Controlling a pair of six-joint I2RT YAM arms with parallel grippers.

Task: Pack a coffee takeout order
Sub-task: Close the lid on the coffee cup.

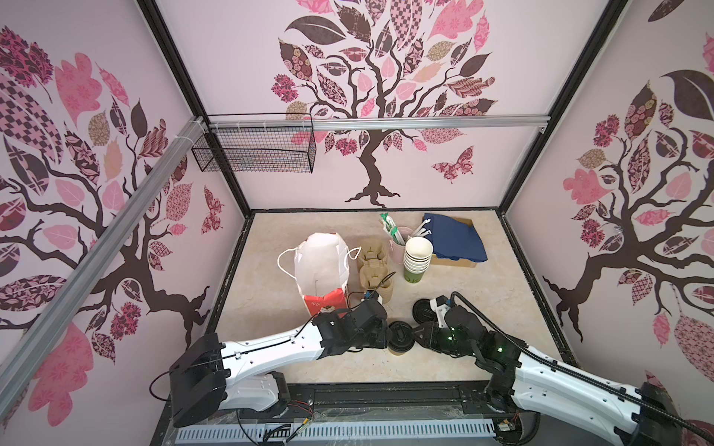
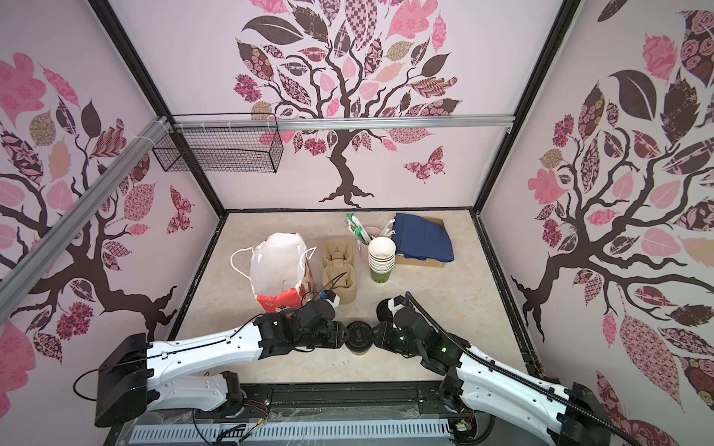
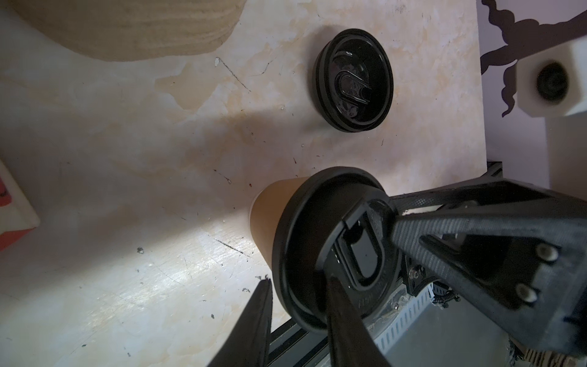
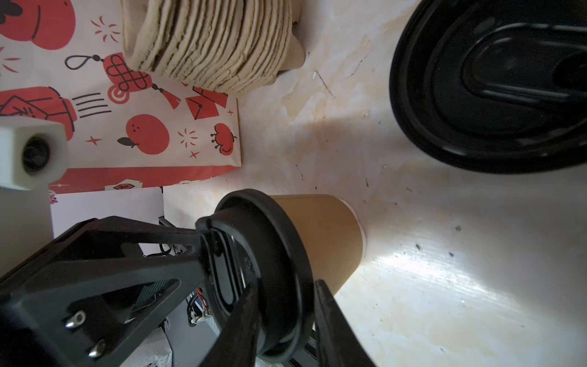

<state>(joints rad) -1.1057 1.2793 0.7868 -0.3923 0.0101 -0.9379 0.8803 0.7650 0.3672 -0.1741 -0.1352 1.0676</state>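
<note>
A small brown paper cup (image 1: 398, 347) (image 2: 359, 350) with a black lid (image 1: 400, 333) (image 3: 305, 228) (image 4: 279, 241) stands upright at the front middle of the table. My left gripper (image 1: 387, 335) (image 2: 344, 336) (image 3: 298, 281) meets it from the left. One finger lies across the lid's top, the other under its rim. My right gripper (image 1: 414, 333) (image 2: 374, 334) (image 4: 286, 284) pinches the opposite rim the same way. A stack of tan pulp carriers (image 1: 374, 270) (image 2: 339, 270) stands behind my left gripper. Navy napkins (image 1: 456, 235) (image 2: 423, 235) lie at the back right.
An open white-and-red paper bag (image 1: 322, 266) (image 2: 278, 266) stands left of the carriers. Spare black lids (image 1: 425, 311) (image 3: 352, 81) (image 4: 492, 85) lie just behind my right gripper. A tall stack of lidless cups (image 1: 417, 256) and a pink cup of straws (image 1: 400, 241) stand at the back.
</note>
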